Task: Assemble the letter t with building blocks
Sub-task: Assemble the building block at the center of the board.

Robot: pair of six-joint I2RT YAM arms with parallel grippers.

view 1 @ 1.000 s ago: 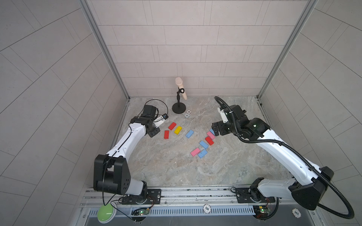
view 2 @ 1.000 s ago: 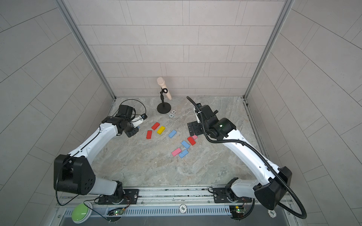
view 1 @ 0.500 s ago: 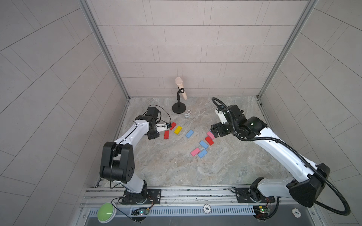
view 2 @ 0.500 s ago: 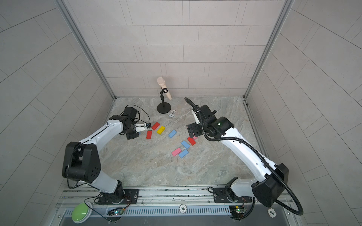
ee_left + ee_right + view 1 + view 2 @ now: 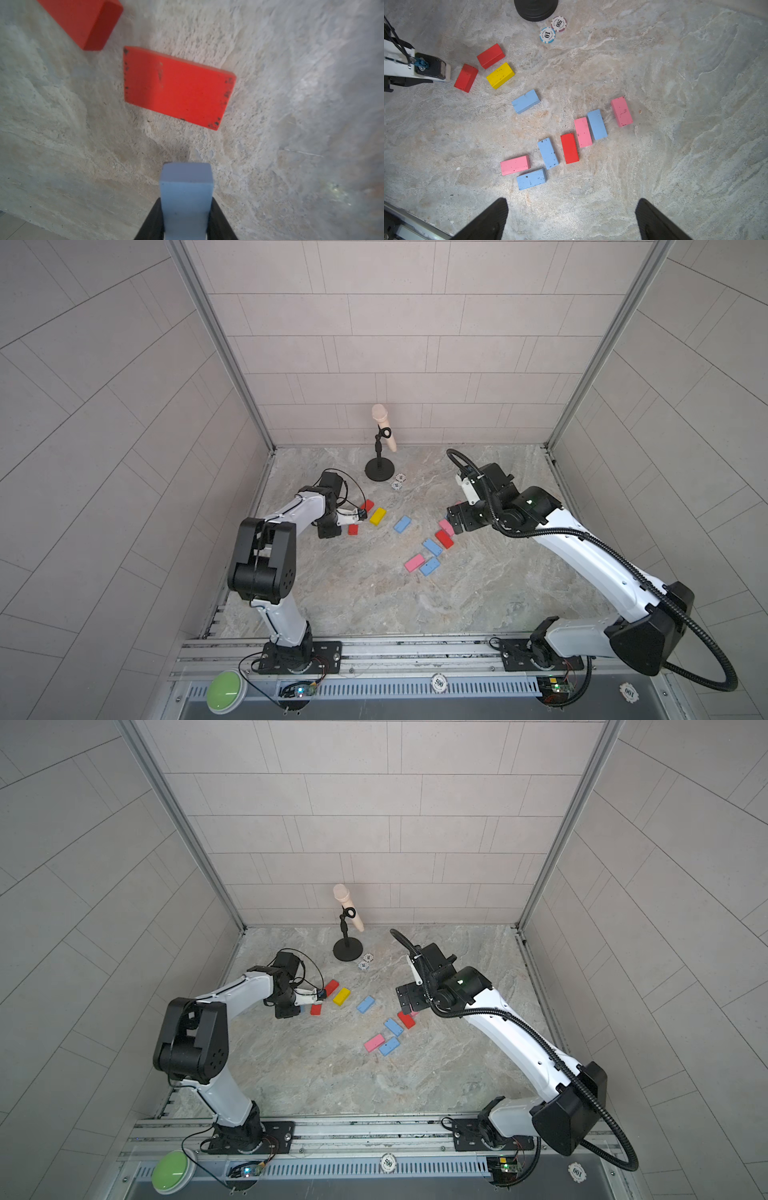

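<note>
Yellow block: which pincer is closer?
Left. The left pincer, gripping a blue block, sits just beside the yellow block; the right pincer hangs open farther off, near a pink block.

In the left wrist view, a blue block [image 5: 186, 193] clamped between the left fingers [image 5: 152, 222] is cut off by the edge, as is a red block [image 5: 83, 20]. In the right wrist view, the stand base [image 5: 536, 8] and the right fingers [image 5: 488, 220] are cropped. In both top views, a pink block [image 5: 446, 526] is partly hidden by the right gripper [image 5: 457, 519].
</note>
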